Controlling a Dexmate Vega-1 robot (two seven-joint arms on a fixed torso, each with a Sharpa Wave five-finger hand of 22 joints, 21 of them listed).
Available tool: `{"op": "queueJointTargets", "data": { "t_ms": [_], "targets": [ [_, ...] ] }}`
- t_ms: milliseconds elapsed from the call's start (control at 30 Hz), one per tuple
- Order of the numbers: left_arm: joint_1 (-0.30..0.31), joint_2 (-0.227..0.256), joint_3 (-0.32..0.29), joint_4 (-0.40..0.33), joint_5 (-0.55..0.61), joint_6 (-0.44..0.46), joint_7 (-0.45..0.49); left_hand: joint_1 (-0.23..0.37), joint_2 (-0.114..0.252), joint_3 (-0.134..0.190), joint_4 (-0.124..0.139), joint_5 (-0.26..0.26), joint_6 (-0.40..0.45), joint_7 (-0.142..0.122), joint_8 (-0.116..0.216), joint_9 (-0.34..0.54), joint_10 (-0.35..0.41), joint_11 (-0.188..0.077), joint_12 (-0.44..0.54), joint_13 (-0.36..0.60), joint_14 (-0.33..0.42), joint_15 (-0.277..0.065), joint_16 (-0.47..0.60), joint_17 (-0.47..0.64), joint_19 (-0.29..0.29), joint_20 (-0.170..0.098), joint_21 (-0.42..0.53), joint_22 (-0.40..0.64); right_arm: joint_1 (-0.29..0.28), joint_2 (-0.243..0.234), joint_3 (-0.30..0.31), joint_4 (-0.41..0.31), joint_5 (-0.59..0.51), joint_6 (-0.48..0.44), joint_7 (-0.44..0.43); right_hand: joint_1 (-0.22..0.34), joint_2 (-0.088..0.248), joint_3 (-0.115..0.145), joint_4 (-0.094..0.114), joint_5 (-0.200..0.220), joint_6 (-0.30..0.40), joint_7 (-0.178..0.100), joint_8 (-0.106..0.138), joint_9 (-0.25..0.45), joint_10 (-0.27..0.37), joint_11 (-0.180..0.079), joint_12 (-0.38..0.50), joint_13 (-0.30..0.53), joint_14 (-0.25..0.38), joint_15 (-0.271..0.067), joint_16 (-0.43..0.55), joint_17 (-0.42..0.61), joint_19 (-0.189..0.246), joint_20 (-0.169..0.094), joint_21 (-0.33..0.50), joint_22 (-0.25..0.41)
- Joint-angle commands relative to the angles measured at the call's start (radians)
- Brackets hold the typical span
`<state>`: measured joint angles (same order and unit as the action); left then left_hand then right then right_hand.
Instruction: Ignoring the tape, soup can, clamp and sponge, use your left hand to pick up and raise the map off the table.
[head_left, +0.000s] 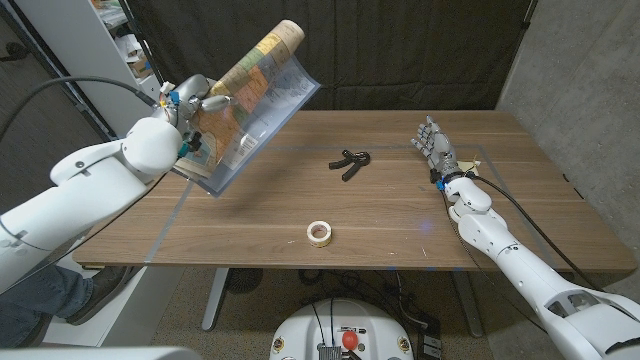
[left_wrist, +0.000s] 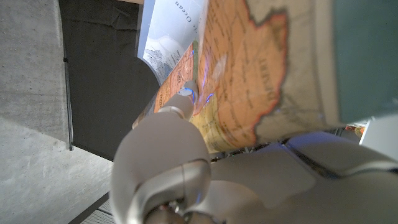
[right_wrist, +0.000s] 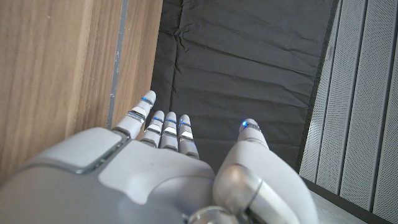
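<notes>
One map (head_left: 255, 95) in left hand (head_left: 195, 100); one clamp (head_left: 349, 163), one tape (head_left: 319, 233).

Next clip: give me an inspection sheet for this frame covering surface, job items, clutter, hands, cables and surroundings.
Surface: wooden table, pale line running along its left part.
Job's things: map lifted clear of the table, tilted, partly rolled at its top.
Clutter: black clamp mid-table; tape near the front edge.
Hands: left hand grips the map; right hand holds nothing, fingers extended.
Cables: black cable along the right arm.
Surroundings: dark curtain behind; grey wall at right.
</notes>
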<state>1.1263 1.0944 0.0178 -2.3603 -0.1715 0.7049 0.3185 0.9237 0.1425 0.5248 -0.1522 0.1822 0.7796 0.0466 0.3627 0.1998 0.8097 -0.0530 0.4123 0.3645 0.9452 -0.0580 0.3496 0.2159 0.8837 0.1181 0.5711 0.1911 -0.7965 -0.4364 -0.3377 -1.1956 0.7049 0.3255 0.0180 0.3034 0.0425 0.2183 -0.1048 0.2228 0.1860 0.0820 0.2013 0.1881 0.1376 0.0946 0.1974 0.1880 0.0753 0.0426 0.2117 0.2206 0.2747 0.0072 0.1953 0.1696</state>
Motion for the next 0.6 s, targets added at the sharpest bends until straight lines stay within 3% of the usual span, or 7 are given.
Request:
{"op": "queueJointTargets", "data": {
  "t_ms": [33, 600],
  "targets": [
    [-0.011, -0.007, 0.0, -0.013, 0.01, 0.022, -0.004, 0.004, 0.009, 0.004, -0.001, 0.006, 0.059, 0.004, 0.004, 0.067, 0.001, -0.002, 0.0, 0.004, 0.005, 0.0, 0.002, 0.006, -0.005, 0.002, 0.006, 0.001, 0.006, 0.002, -0.001, 0.008, -0.001, -0.001, 0.004, 0.001, 0.01, 0.001, -0.003, -0.002, 0.01, 0.001, 0.0, 0.003, 0.013, 0.001, 0.004, 0.003, 0.014, -0.003, 0.008, 0.004, 0.016, -0.005, 0.005, 0.003],
    [-0.002, -0.007, -0.012, 0.003, 0.016, -0.002, -0.02, 0.0, 0.01, 0.002, 0.002, 0.005, 0.061, 0.006, 0.003, 0.068, 0.005, -0.001, -0.002, 0.01, 0.004, 0.001, 0.0, 0.006, -0.007, 0.003, 0.009, 0.001, -0.011, -0.003, -0.001, -0.027, -0.009, -0.005, -0.023, 0.0, 0.012, 0.0, -0.003, -0.002, 0.012, 0.0, -0.001, 0.003, 0.014, 0.002, 0.003, 0.003, 0.014, -0.002, 0.007, 0.004, 0.016, -0.003, 0.003, 0.003]
  ]
}}
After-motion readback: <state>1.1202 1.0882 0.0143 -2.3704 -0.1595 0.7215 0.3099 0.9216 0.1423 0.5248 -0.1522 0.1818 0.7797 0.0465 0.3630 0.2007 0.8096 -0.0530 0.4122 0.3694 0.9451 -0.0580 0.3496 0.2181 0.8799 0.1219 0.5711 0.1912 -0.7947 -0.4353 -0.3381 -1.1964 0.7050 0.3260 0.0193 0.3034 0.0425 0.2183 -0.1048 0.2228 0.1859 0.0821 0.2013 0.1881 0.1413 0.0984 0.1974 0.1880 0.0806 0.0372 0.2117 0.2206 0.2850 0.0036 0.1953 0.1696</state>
